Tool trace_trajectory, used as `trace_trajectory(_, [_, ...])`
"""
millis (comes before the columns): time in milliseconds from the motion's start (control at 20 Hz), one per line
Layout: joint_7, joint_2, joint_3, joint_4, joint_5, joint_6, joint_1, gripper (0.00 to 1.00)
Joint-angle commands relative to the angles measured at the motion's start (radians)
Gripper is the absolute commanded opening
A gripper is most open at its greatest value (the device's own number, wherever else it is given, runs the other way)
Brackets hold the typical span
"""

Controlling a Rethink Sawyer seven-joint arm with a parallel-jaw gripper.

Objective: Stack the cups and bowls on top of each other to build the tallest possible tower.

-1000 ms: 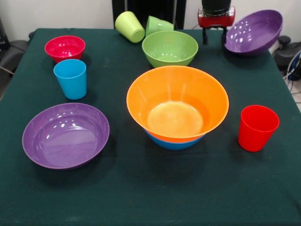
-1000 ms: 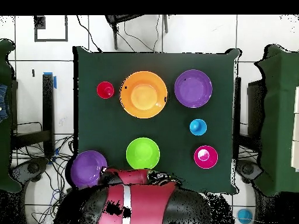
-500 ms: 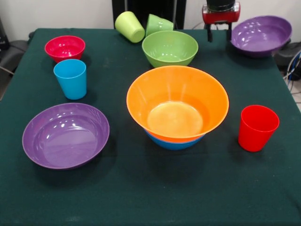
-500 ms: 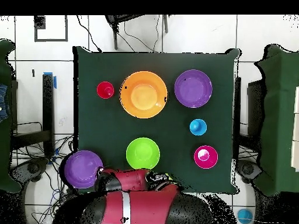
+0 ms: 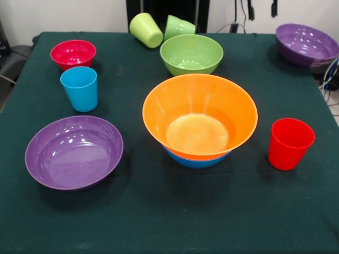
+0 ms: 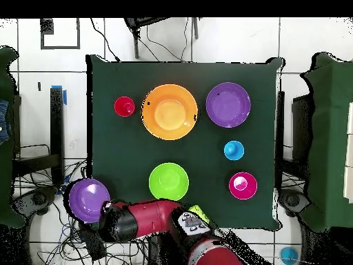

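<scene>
Gripper [image 5: 261, 8] tips hang apart above the far purple bowl [image 5: 307, 44].

Arm [image 6: 148, 217] folded low, red link running sideways from base in overhead view. Tool [image 5: 261, 9] at front view's top edge: only two dark fingertips [image 5: 251, 9] visible, spread apart, holding nothing.

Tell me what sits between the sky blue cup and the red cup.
The orange bowl, nested in a blue bowl, stands between the sky blue cup and the red cup. The front view shows this best.
</scene>
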Motion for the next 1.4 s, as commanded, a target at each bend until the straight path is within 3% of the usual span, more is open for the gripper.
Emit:
trace_trajectory(50, [0.132,-0.182,0.18,0.059,0.128,0.184,-0.014,1.0])
trace_trajectory(400, [0.112,-0.189,0.184,0.064,0.155,0.191,-0.026,1.0])
trace_trajectory(600, [0.084,-0.163,0.232,0.073,0.152,0.166,-0.066,1.0])
trace_trajectory(800, [0.053,-0.079,0.268,0.056,0.096,0.084,-0.095,1.0])
trace_trajectory(1200, [-0.001,0.026,0.238,0.015,-0.01,0.029,-0.124,1.0])
trace_trajectory(1400, [-0.014,0.09,0.178,-0.028,-0.086,-0.002,-0.109,1.0])
